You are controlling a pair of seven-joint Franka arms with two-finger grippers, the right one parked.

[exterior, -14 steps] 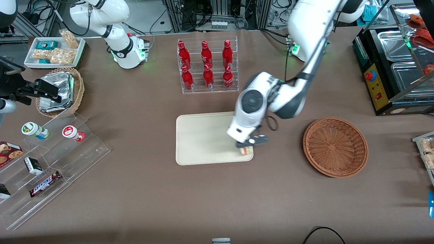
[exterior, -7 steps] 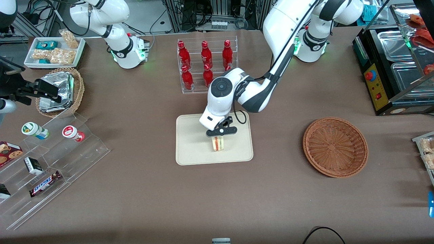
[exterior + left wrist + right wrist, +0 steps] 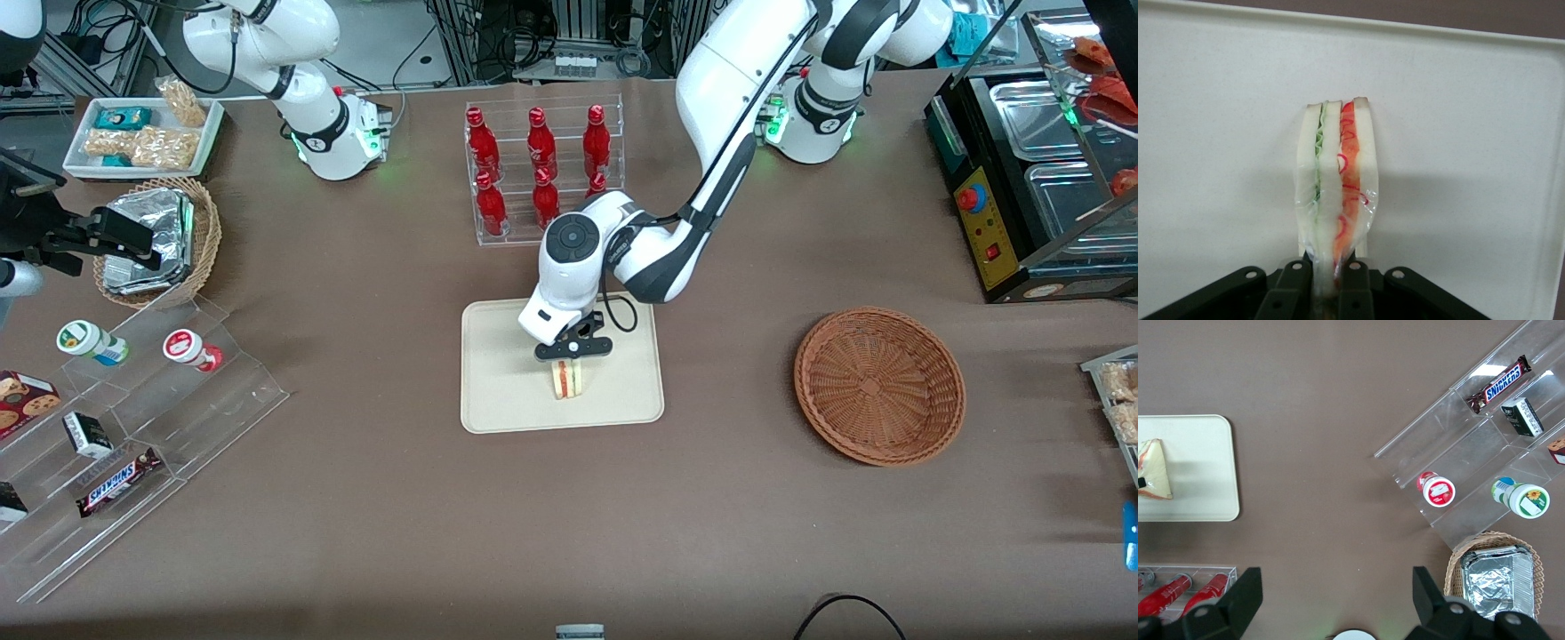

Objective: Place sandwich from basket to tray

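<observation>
The sandwich (image 3: pixel 567 380), a wedge of pale bread with red and green filling in clear wrap, stands on edge over the middle of the cream tray (image 3: pixel 498 382). My gripper (image 3: pixel 572 348) is shut on its corner. The wrist view shows both black fingers (image 3: pixel 1355 287) pinching the wrapped sandwich (image 3: pixel 1338 180), with the tray (image 3: pixel 1471 133) just under it. I cannot tell whether it touches the tray. The parked arm's camera also catches the sandwich (image 3: pixel 1155 470) on the tray (image 3: pixel 1198 467). The reddish-brown basket (image 3: pixel 879 385) lies empty toward the working arm's end.
A clear rack of red bottles (image 3: pixel 542 173) stands farther from the camera than the tray, close to my arm. Toward the parked arm's end are a stepped acrylic shelf (image 3: pixel 133 418) with snacks and a tan basket of foil packets (image 3: pixel 160 240). A black appliance (image 3: pixel 1031 178) sits near the basket.
My gripper carried the sandwich from the tray's edge nearest the basket to the tray's middle, then shifted slightly farther in.
</observation>
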